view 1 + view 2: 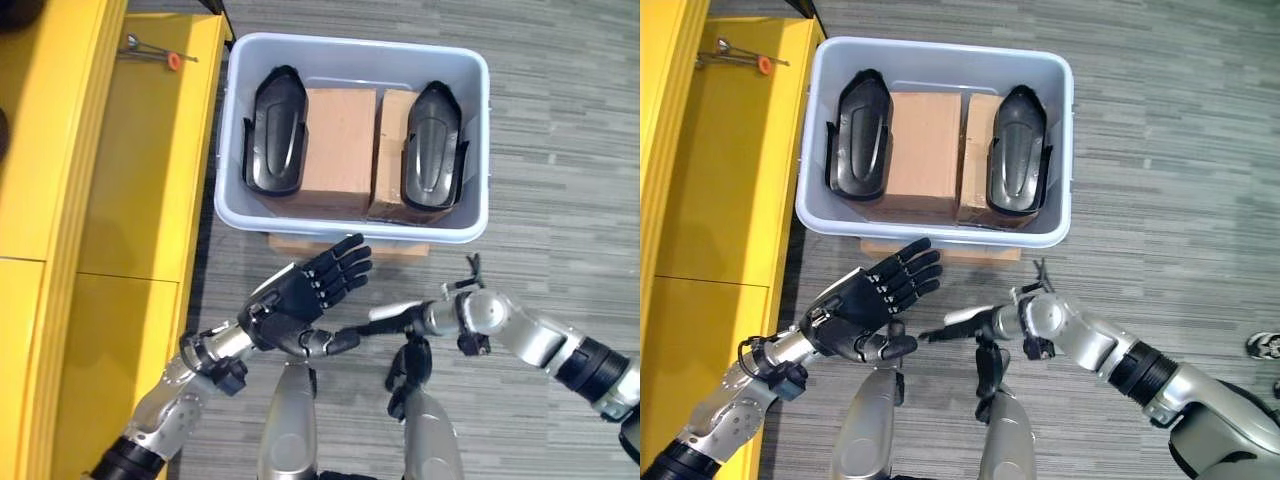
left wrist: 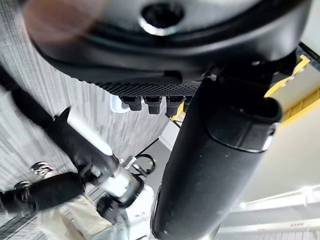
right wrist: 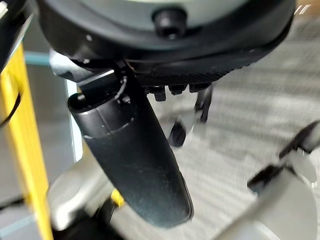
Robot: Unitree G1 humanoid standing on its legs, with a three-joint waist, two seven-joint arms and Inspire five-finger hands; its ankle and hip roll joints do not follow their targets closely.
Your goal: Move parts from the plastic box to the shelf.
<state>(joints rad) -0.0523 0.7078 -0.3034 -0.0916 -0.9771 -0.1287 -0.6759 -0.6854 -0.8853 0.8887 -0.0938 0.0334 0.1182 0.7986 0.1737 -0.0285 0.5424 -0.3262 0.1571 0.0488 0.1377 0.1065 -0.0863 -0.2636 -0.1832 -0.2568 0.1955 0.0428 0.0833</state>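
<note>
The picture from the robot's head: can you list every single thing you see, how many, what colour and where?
plastic box: one, pale grey-blue, on the floor ahead of the robot, beside the shelf
black parts: two, black moulded shells, one at each end inside the plastic box
cardboard blocks: two, brown, side by side between the black parts
board: one, tan, peeking out under the box's near edge
shelf: one, yellow, along the robot's left
small tool: one, metal with an orange piece, on the shelf's far end
left robot hand: dark, open, fingers straight, near the box
right robot hand: dark, low beside the left, holding nothing
</note>
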